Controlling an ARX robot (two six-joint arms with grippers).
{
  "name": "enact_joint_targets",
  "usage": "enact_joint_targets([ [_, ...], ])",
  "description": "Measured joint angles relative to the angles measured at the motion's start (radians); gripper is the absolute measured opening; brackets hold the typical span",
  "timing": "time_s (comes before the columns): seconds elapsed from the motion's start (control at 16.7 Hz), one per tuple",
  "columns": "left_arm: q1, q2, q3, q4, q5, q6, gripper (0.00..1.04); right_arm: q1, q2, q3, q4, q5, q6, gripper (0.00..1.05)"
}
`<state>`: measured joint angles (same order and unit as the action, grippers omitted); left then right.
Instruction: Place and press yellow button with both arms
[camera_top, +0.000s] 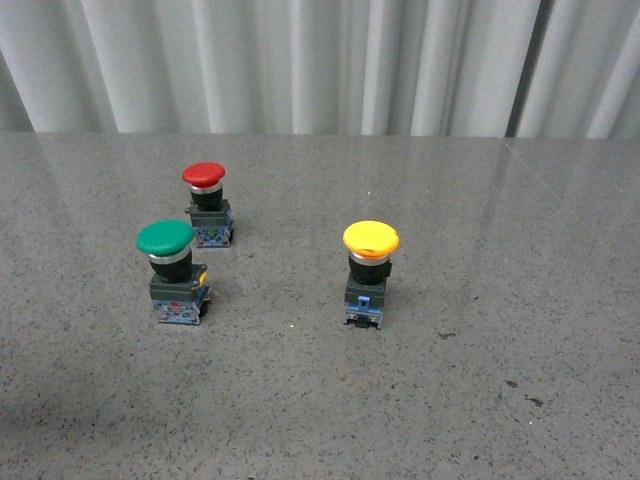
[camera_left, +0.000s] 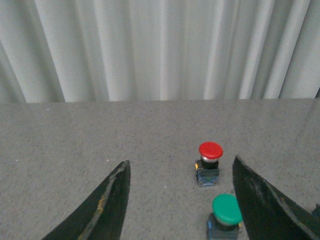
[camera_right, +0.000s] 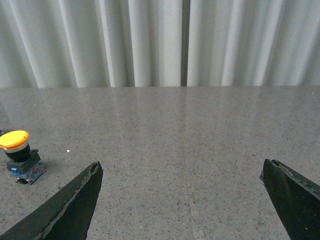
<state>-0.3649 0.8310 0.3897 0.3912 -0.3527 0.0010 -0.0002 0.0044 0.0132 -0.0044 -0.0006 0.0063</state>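
Observation:
The yellow button (camera_top: 370, 270) stands upright on the grey speckled table, right of centre in the front view, with its yellow mushroom cap over a black body and blue-grey block. It also shows in the right wrist view as the yellow button (camera_right: 19, 156), well off to the side of my right gripper (camera_right: 182, 170), which is open with only bare table between its fingers. My left gripper (camera_left: 181, 167) is open too and does not see the yellow button. Neither arm appears in the front view.
A green-capped button (camera_top: 172, 270) and a smaller red-capped button (camera_top: 207, 203) stand left of the yellow one. In the left wrist view the red button (camera_left: 208, 163) and green button (camera_left: 225, 216) sit ahead, near one finger (camera_left: 260, 200). White curtains (camera_top: 320, 60) hang behind the table.

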Motion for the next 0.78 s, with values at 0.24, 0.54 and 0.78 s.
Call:
enact_joint_targets([
  [0.24,0.123,-0.181,-0.144,0.017,0.106,0.000,0.19,0.000,0.000,0.000,0.000,0.000,0.000,0.98],
  [0.54,0.211,-0.290,-0.236,-0.003,0.190,0.000,0.02,0.000,0.000,0.000,0.000,0.000,0.000,0.98],
  [0.78,0.275,-0.382,-0.292,-0.045,0.269,0.000,0.02,0.000,0.000,0.000,0.000,0.000,0.000,0.98],
])
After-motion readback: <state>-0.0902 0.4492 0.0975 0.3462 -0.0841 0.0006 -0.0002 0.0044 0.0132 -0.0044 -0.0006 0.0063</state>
